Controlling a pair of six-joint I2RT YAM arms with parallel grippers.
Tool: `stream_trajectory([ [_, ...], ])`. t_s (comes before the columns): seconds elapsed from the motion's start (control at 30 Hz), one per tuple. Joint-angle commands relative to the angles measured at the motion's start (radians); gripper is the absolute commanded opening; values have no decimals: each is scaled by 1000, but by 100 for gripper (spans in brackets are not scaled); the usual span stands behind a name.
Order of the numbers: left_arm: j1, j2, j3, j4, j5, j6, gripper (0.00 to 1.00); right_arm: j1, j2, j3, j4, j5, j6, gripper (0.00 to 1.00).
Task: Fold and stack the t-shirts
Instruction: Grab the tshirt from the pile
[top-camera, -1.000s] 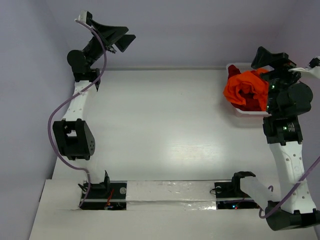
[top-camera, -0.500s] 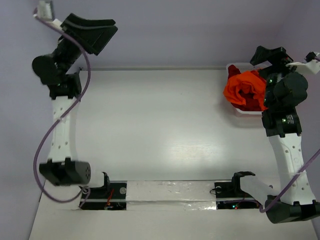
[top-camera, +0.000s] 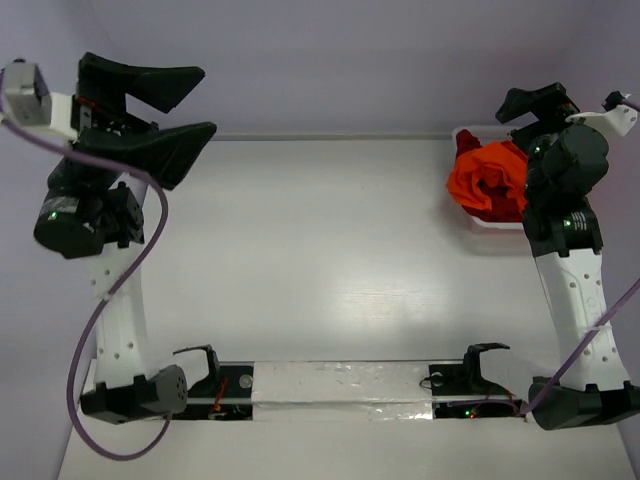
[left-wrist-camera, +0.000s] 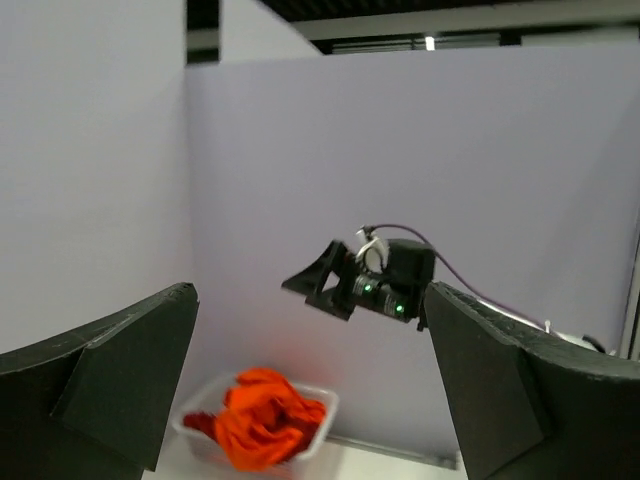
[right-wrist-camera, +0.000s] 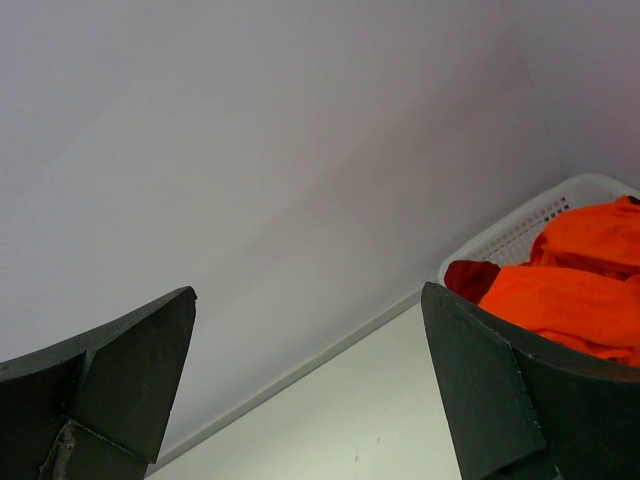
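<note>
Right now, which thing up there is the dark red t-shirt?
On the table, find the white lattice basket in the far right corner. Inside, the dark red t-shirt is mostly buried under the bright orange t-shirt, peeking out only at the heap's edges.

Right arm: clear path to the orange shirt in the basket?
Probably yes. The right gripper is open close by the basket, and the orange shirt sits on top, uncovered. It's aimed at the wall, though, so it needs to swing round.
</note>
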Motion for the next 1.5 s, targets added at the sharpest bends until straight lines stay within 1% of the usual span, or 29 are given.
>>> stream_trajectory([
  [0.0,71,70,-127,415,-21,-325,99,-6,-22,50,-23,18,4,100],
  [0.07,100,101,-112,377,-30,-440,99,-6,-28,42,-31,35,-3,100],
  [0.13,100,133,-93,430,-24,-508,99,-6,-39,27,-43,53,-6,100],
  [0.17,100,161,-73,421,-9,-525,99,-6,-39,24,-46,47,-14,100],
  [0.2,100,170,-70,426,23,-519,99,-6,-26,36,-69,42,-25,100],
  [0.27,100,149,-130,377,39,-469,99,-6,9,71,-121,58,-39,100],
  [0.3,100,127,-160,317,51,-349,99,-6,38,99,-208,94,-42,100],
  [0.33,100,106,-197,116,51,-258,99,-6,113,170,-262,113,-40,100],
  [0.37,100,66,-251,-21,48,-155,99,-6,159,214,-322,133,-39,100],
  [0.4,74,52,-265,-151,15,60,99,-6,205,255,-421,150,-39,100],
  [0.43,56,41,-274,-437,-30,179,99,-6,265,287,-446,150,-57,100],
  [0.47,36,26,-285,-584,-94,290,99,-6,280,286,-462,157,-56,100],
  [0.5,19,26,-288,-693,-228,377,99,-6,294,282,-476,173,-45,100],
  [0.53,-12,29,-293,-843,-292,509,99,-6,305,282,-494,168,-51,100],
  [0.57,-24,35,-294,-917,-355,551,99,-6,326,283,-499,159,-57,100],
  [0.6,-24,41,-297,-971,-453,576,99,-6,339,289,-523,154,-59,100],
  [0.63,-41,47,-303,-1030,-476,599,99,-6,349,294,-536,153,-53,100],
  [0.67,-59,64,-311,-1056,-493,632,99,-6,359,294,-539,139,-56,100],
  [0.73,-75,81,-313,-1139,-536,643,99,-6,353,259,-516,99,-56,100],
  [0.87,-100,81,-358,-1176,-532,648,99,-6,305,164,-490,59,-22,100],
  [0.9,-115,70,-369,-1171,-524,656,99,-6,296,144,-490,58,-16,98],
  [0.93,-132,61,-378,-1164,-524,668,99,-6,279,109,-491,55,-11,90],
  [0.97,-132,52,-383,-1171,-530,676,99,-6,271,92,-491,55,-10,88],
  [1.0,-144,52,-375,-1188,-549,689,99,-6,256,55,-487,56,-8,87],
  [1.1,-155,67,-342,-1266,-570,705,99,-6,238,-2,-487,56,0,90],
  [1.17,-155,67,-357,-1279,-579,716,99,-6,227,-66,-479,49,6,87],
  [1.27,-155,87,-371,-1289,-602,719,99,-6,231,-149,-451,61,13,87],
  [1.37,-155,122,-346,-1318,-595,717,99,-6,270,-182,-418,50,10,86],
  [1.47,-155,139,-314,-1340,-570,717,99,-6,303,-168,-393,36,6,87],
])
